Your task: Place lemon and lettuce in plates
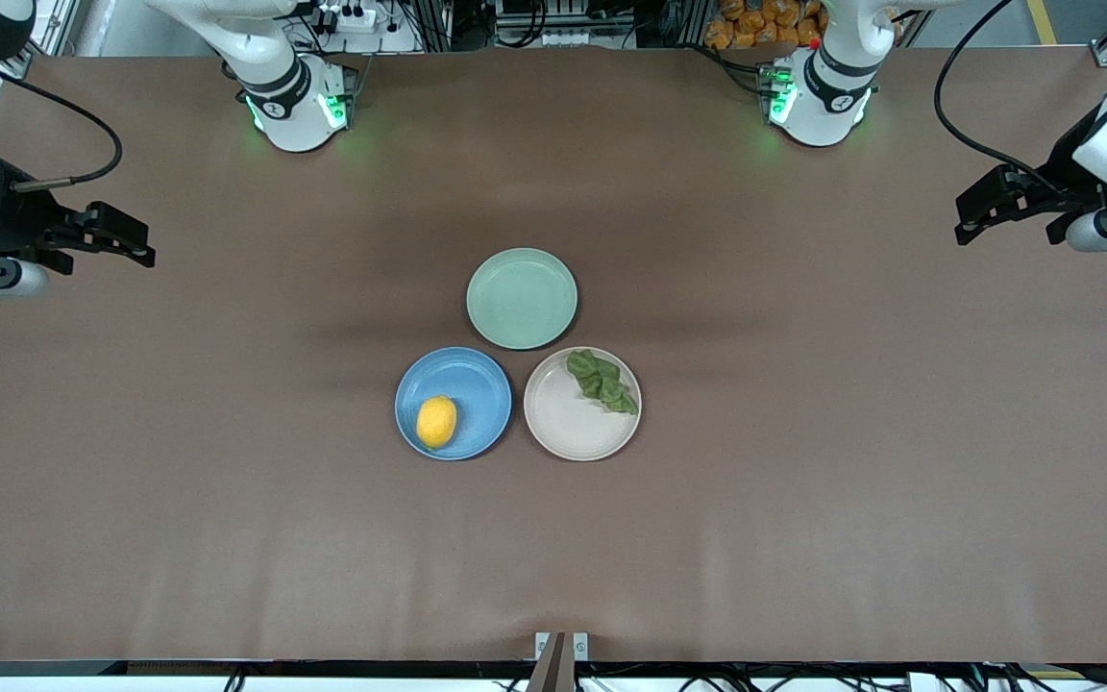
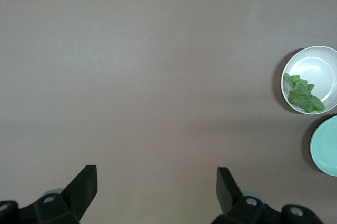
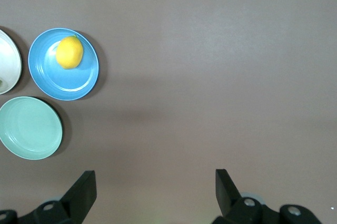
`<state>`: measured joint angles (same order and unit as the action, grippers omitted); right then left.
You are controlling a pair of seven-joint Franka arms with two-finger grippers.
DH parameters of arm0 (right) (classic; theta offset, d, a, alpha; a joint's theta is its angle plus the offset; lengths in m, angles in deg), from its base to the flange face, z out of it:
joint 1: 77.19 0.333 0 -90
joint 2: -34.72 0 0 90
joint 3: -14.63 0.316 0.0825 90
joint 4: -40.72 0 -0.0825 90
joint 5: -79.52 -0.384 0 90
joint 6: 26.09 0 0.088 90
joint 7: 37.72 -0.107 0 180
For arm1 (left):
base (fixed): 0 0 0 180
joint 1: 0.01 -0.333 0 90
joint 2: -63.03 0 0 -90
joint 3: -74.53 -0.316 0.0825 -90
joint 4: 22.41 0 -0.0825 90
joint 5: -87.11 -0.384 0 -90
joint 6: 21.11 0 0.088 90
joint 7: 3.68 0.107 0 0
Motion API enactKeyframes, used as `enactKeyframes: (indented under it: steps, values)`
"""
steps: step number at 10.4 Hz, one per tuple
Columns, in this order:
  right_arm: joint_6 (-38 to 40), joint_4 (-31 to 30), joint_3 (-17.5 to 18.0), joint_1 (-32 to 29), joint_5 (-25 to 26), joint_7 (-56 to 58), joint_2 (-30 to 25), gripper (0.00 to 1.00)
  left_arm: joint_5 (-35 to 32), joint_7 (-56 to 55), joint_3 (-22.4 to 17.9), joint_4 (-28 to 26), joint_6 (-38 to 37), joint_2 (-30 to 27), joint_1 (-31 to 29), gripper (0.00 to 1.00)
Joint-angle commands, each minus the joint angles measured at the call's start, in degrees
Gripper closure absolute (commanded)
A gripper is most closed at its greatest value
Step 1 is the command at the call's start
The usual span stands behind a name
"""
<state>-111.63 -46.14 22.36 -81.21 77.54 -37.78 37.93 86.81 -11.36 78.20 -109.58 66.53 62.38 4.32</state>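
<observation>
The lemon (image 1: 436, 421) lies in the blue plate (image 1: 477, 380), toward the edge nearer the front camera. The lettuce (image 1: 601, 382) lies in the white plate (image 1: 568, 423), along the rim toward the left arm's end of the surface (image 1: 227, 481). These 2 plates sit side by side, nearly touching, the blue one toward the right arm's end. A green plate (image 1: 522, 297) sits just beside both, farther from the front camera, and holds nothing.

The left pincer (image 1: 976, 219) hangs over bare surface at the left arm's end, well apart from the plates; its wrist view shows the jaws spread wide with nothing between them. The right pincer (image 1: 121, 238) hangs over bare surface at the right arm's end, also spread wide and holding nothing. Both arms wait.

Judging by how things lie, both placements are done: each item rests fully inside its plate, and neither pincer is near one. No grasp is called for next. At most, the arms need only hold off the plates so nothing gets knocked; the lettuce sits close to its rim, so a careless pass there could flick it out.
</observation>
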Motion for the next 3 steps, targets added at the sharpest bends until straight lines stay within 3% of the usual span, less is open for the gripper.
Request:
enactKeyframes:
  steps: [1, 3]
  values:
    - [-0.1, -1.3, 0.7, -1.2, 0.2, 1.9, -1.2, 0.0, 0.0, 1.5, 0.0, 0.1, -0.5, -0.3, -0.2, 0.0]
    - [-0.1, -1.3, 0.7, -1.4, 0.2, 1.9, -1.2, 0.0, 0.0, 1.5, 0.0, 0.2, -0.5, -0.3, -0.3, 0.0]
